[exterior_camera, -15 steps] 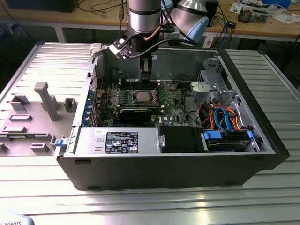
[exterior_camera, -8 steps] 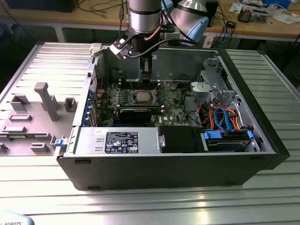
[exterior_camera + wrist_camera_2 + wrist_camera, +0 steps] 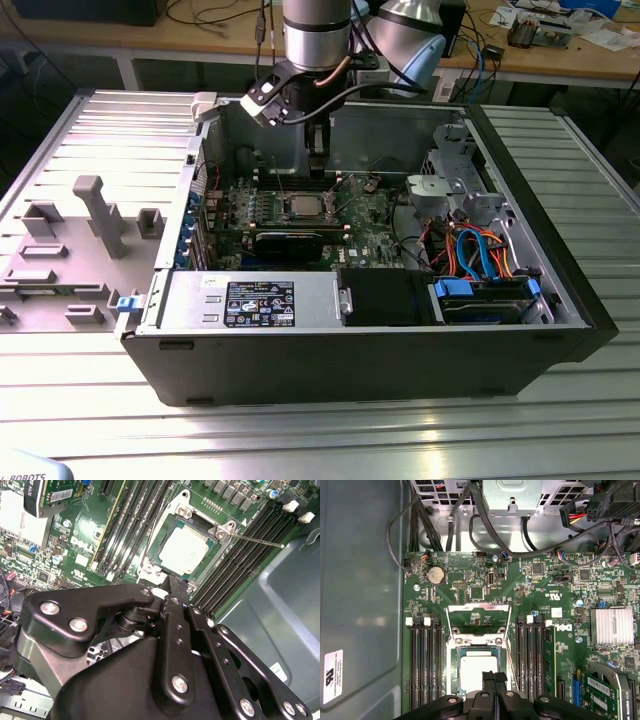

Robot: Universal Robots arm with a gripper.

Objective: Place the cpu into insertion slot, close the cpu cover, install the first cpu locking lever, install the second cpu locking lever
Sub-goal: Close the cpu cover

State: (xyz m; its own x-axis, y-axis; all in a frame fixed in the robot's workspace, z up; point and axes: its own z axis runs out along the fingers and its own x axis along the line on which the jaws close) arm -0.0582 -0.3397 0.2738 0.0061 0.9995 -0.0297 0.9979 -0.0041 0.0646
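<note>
Cpu (image 3: 479, 669) is seen lying flat in the slot (image 3: 454, 671), silver top up and square to the rim, so the first step is judged done. The cover (image 3: 479, 607) is raised on its hinge at one side of the slot, with green board visible through its window; it has not been closed. A thin wire lever (image 3: 260, 541) is seen unlatched, reaching out from a slot corner across the memory slots (image 3: 235, 565). The claw (image 3: 495, 676) is held over the edge of the cpu opposite the hinge, so that the cpu lies between the claw tip and the cover. The tips appear drawn close together, and nothing is gripped between them. Whether the tip touches the slot rim cannot be told from the wrist views. In the exterior view the claw is seen reaching straight down into the case (image 3: 350, 350), just above and near the cpu. The cover's hinge line is judged to run across the line from claw to cover, so the plate would fold down toward the claw. The board (image 3: 555, 580) lies flat on the floor of the open case, crowded with cables, a heatsink (image 3: 612, 625) and drive bays. The case rests on a ribbed metal worktop (image 3: 400, 420), with grey fixtures (image 3: 100, 215) at the exterior view's left and a cluttered bench (image 3: 560, 55) behind.
</note>
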